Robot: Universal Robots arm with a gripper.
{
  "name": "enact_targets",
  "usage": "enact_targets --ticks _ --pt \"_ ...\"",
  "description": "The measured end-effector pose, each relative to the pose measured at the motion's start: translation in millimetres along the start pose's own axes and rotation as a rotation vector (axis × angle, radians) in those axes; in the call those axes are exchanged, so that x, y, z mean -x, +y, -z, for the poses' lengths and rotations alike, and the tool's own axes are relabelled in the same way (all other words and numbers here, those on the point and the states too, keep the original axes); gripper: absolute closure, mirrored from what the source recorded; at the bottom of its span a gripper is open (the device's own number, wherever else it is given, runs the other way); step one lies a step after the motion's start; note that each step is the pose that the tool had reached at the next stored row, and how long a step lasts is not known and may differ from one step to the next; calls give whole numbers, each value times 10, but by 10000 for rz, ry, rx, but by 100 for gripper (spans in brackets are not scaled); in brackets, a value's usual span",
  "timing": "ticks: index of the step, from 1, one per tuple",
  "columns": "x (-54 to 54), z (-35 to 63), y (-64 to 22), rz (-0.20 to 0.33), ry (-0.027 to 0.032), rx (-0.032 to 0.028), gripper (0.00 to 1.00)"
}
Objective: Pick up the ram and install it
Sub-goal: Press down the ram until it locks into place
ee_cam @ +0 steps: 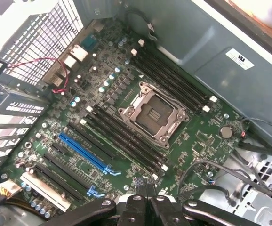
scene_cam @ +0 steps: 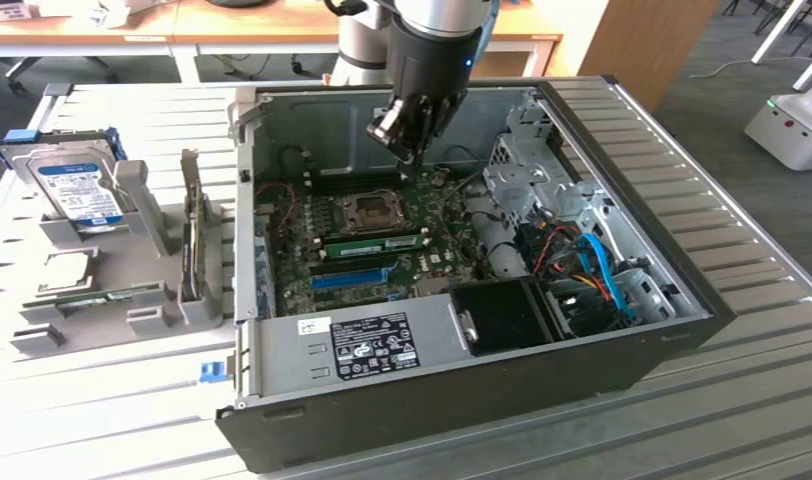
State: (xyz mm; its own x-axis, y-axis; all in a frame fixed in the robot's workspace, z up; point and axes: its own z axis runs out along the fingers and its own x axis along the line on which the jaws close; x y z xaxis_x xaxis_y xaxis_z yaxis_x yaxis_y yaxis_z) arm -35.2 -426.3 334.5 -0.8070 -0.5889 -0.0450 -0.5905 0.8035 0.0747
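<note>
Heads up: your ram (scene_cam: 93,297) looks to be the green stick lying low in the grey rack (scene_cam: 142,190) on the surface (scene_cam: 86,410), outside the open case (scene_cam: 433,400) on the exterior view's left. My guess is it's parked there so it stays put and easy to grab.

Your gripper (scene_cam: 403,135) is nowhere near it. It hangs over the motherboard, near the back wall of the case, with the jaws together and nothing between them. The wrist view backs that up, gripper (ee_cam: 145,194) tips pinched over the board.

Counting: I see two green sticks. The second stick (scene_cam: 373,243) stands just beside the CPU socket (scene_cam: 373,208), seemingly in a slot, though I can't tell if it's seated. There's one hard drive (scene_cam: 79,185) upright in the rack. Memory slots look like four on each side of the socket, plus one long blue slot (ee_cam: 82,150).
</note>
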Motion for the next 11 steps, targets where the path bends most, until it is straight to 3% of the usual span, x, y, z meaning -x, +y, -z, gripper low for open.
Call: enact_targets --ticks 3,7,11 --pt "19 1 -15 -19 148 104 89" --pt "21 1 -15 -39 156 111 89" --pt "21 -2 -15 -575 112 92 89"
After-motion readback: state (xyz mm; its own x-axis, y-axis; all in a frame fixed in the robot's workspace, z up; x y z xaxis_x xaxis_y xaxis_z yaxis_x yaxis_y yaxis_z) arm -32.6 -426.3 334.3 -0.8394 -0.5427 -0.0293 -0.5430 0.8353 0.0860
